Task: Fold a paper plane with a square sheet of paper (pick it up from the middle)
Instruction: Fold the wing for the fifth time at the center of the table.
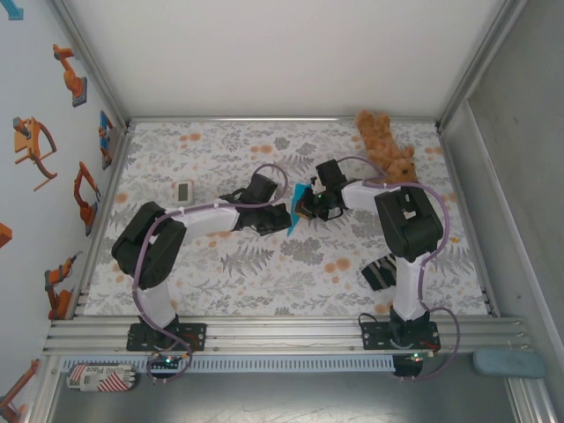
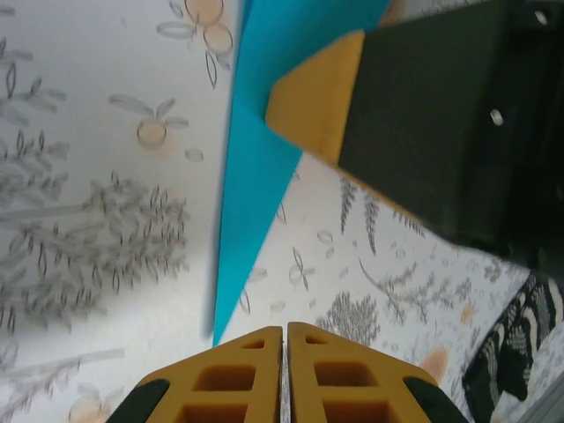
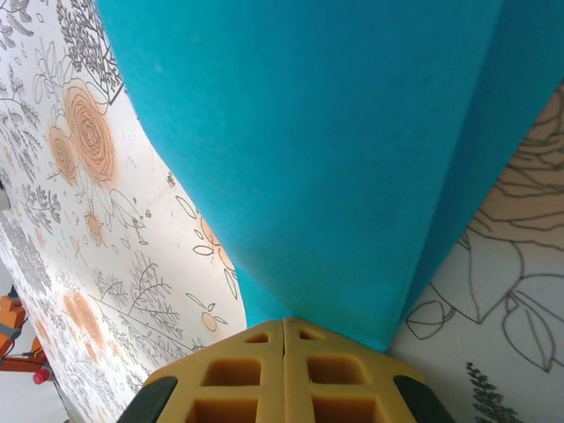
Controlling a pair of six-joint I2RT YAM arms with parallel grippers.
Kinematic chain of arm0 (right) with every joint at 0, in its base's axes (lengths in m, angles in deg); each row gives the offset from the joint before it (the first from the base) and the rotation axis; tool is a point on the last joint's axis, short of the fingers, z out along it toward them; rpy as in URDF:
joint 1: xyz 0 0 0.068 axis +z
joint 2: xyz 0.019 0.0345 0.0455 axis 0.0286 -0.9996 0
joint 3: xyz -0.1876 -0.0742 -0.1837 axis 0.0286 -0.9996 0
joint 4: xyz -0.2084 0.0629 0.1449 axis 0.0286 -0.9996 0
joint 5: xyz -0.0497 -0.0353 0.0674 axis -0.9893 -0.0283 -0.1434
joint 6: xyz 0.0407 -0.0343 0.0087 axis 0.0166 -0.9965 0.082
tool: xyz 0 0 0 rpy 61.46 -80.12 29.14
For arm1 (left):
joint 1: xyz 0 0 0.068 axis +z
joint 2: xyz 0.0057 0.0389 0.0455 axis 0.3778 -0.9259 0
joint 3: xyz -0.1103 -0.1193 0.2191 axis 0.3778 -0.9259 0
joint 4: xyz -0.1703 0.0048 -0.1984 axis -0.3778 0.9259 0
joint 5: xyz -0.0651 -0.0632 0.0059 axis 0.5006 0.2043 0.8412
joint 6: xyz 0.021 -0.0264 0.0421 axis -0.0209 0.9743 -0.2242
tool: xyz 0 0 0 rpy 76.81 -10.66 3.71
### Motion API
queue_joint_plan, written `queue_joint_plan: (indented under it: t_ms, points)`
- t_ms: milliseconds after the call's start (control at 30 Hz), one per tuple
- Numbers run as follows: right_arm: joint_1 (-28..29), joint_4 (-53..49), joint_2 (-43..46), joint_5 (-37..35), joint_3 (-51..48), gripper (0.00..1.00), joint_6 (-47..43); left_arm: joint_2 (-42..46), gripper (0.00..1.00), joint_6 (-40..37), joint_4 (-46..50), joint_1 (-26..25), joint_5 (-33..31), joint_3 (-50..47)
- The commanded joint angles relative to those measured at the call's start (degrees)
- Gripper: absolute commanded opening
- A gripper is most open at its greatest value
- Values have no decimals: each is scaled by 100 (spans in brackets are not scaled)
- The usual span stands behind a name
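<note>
Two closed grippers meet left of the teddy bear (image 1: 386, 145), over the flowered table (image 1: 264, 264), with the folding apparently well under way. The left gripper (image 2: 284, 333), the farther of the pair from the bear, has its yellow fingers pressed together with nothing seen between them. The tip of the cyan paper (image 2: 251, 176) ends just beside them. The paper, which appears to lie on the tabletop down and left of the bear, is not a flat square. It reads as a long narrow blade tapering to a point, which suggests the main lengthwise folds are made. The right gripper (image 3: 284, 324), nearer the bear, is clamped on the paper's wider end, and the sheet fans up from between its fingers. Judging by this, wing creases and letting go of the plane are probably what is left. Whether a centre crease or wings exist is hard to make out: the wrist views are close and partly blurred, and from overhead the paper is a cyan sliver between the arms. A dark striped cloth (image 1: 381, 271) lies below the bear, untouched.
</note>
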Motion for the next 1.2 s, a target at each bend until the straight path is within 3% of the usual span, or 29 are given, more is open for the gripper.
queue_joint_plan:
  t_ms: [0, 233, 400, 633, 833, 933, 1167]
  points:
    - [56, -451, 15, -336, -181, 1, 143, -400, 9, 30, -273, 31, 266, 284]
    - [50, -464, 50, -219, -74, 2, 124, -855, 8, 48, -520, 176, 373, 498]
    - [42, -565, 158, -152, 101, 3, 31, -1052, 7, 14, -155, 193, 191, 574]
    - [-263, -662, 963, -518, 283, 17, -582, -1071, 4, 79, -8, 193, 153, 36]
    - [-355, -1191, 1475, -1653, 69, 44, -1550, -1007, 4, 25, 41, 174, 314, 13]
    - [-362, -1541, 1300, -1881, 206, 49, -1959, -962, 4, 29, 59, 160, 355, -7]
    - [-333, -2288, 490, -1567, 1057, 52, -2535, -860, 4, 60, 79, 125, 412, -65]
